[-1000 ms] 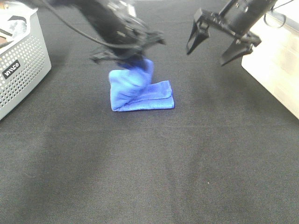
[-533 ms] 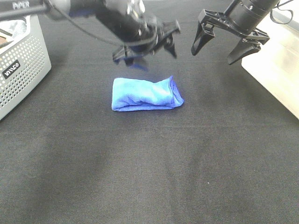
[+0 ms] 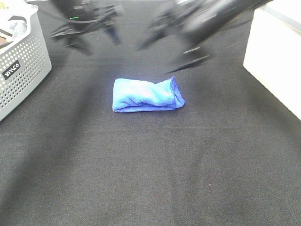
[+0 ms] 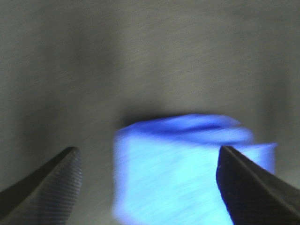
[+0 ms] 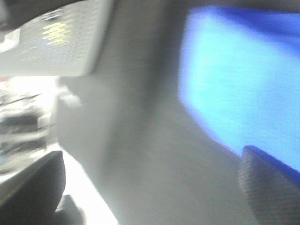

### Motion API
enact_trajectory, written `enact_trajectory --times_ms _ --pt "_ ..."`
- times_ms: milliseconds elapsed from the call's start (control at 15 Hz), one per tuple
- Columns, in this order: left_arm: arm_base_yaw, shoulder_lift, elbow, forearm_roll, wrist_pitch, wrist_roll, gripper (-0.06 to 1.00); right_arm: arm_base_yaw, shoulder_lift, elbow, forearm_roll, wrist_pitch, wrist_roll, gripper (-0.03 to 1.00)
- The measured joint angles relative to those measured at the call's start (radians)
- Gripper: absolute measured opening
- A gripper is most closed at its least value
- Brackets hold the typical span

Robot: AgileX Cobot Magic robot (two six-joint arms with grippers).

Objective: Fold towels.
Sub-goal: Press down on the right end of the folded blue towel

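Mostly black cloth [image 3: 150, 179] under blue towel [image 3: 146, 95]

Towel [image 3: 147, 95]: lies rumpled on the table [image 3: 150, 179], near its middle. Perforated basket [image 3: 23, 66]: stands at the table's left edge, well apart from the towel. Boxy block [image 3: 275, 61]: stands at the right edge. Left gripper [image 3: 96, 40]: hangs behind and left of the towel, between towel and basket. Right gripper [image 3: 176, 44]: hangs behind the towel's right end, too blurred to place more closely.
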Motion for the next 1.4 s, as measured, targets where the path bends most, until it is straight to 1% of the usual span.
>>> enact_trajectory --times_ms 133,200,267,333,467,533,733,867,933,1133,1267,1333,1400 --pt "0.008 0.0 0.0 0.009 0.026 0.038 0.75 0.021 0.075 0.0 0.166 -0.002 -0.104 0.94" --pt "0.007 0.0 0.0 0.009 0.03 0.055 0.75 0.017 0.11 0.0 0.223 -0.012 -0.142 0.94" --pt "0.007 0.0 0.0 0.009 0.032 0.058 0.75 0.01 0.139 0.0 0.245 -0.027 -0.163 0.94" --pt "0.003 0.0 -0.001 0.006 0.035 0.06 0.75 -0.003 0.176 0.0 0.244 -0.049 -0.184 0.94" --pt "0.002 0.0 -0.001 -0.002 0.041 0.062 0.75 -0.027 0.213 0.0 0.232 -0.074 -0.185 0.94" --pt "0.002 0.0 -0.001 -0.002 0.041 0.062 0.75 -0.027 0.213 0.0 0.232 -0.074 -0.185 0.94" --pt "0.002 0.0 -0.001 -0.01 0.051 0.077 0.75 -0.067 0.223 0.0 0.22 -0.064 -0.182 0.94" --pt "0.002 0.0 -0.001 -0.01 0.073 0.088 0.75 -0.102 0.207 0.0 0.188 -0.034 -0.174 0.94" --pt "0.002 0.0 -0.001 -0.01 0.082 0.089 0.75 -0.114 0.194 0.0 0.156 -0.028 -0.155 0.94" --pt "0.002 0.0 -0.003 -0.011 0.127 0.105 0.75 -0.122 0.183 0.0 0.002 -0.027 -0.078 0.94" --pt "0.002 -0.004 -0.004 -0.012 0.131 0.134 0.75 -0.122 0.174 0.0 -0.068 -0.026 -0.04 0.94" --pt "0.001 -0.027 -0.004 -0.007 0.132 0.161 0.75 -0.122 0.146 0.0 -0.119 -0.026 -0.023 0.94" --pt "-0.002 -0.058 -0.004 0.01 0.132 0.175 0.75 -0.123 0.113 0.0 -0.148 -0.027 -0.015 0.94"
